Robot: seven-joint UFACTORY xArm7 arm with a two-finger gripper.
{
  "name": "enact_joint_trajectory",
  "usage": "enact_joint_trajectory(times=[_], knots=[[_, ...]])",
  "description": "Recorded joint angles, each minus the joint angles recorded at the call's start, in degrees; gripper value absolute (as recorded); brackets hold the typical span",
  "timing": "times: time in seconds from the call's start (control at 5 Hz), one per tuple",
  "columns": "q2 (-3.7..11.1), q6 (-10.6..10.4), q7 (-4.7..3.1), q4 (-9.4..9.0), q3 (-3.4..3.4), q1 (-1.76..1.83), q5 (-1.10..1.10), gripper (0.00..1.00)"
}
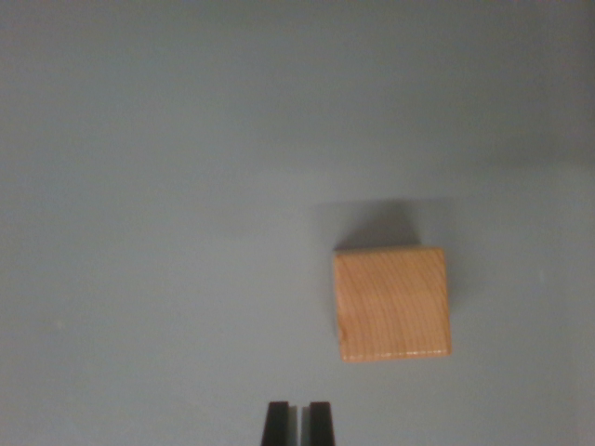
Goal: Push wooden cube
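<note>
Hand (297, 423) seen clenched, fingertips nearly together, at frame bottom; wooden cube (392, 304) lies apart on grey table (149, 186), toward the wrist view's right; contact not yet made; push judged outstanding.

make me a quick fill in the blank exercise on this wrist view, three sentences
1. The wooden cube lies toward the wrist view's ____ of the pincer.
2. The pincer's two dark fingertips stand with only a ____ gap between them, holding nothing.
3. The cube rests on a plain ____ surface, apart from the pincer.

Missing words: right; narrow; grey
</note>
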Motion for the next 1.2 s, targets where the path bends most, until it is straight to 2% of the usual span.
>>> enact_joint_trajectory(times=[0.2,0.4,0.6,0.8,1.0,1.2], knots=[[0.00,0.00,0.00,0.00,0.00,0.00,0.00,0.00],[0.41,-2.54,-0.56,-2.32,-0.35,-0.32,-0.06,0.00],[0.41,-2.54,-0.56,-2.32,-0.35,-0.32,-0.06,0.00],[0.80,-4.97,-1.10,-4.54,-0.69,-0.62,-0.12,0.00],[0.80,-4.97,-1.10,-4.54,-0.69,-0.62,-0.12,0.00],[1.17,-7.27,-1.61,-6.64,-1.02,-0.91,-0.18,0.00]])
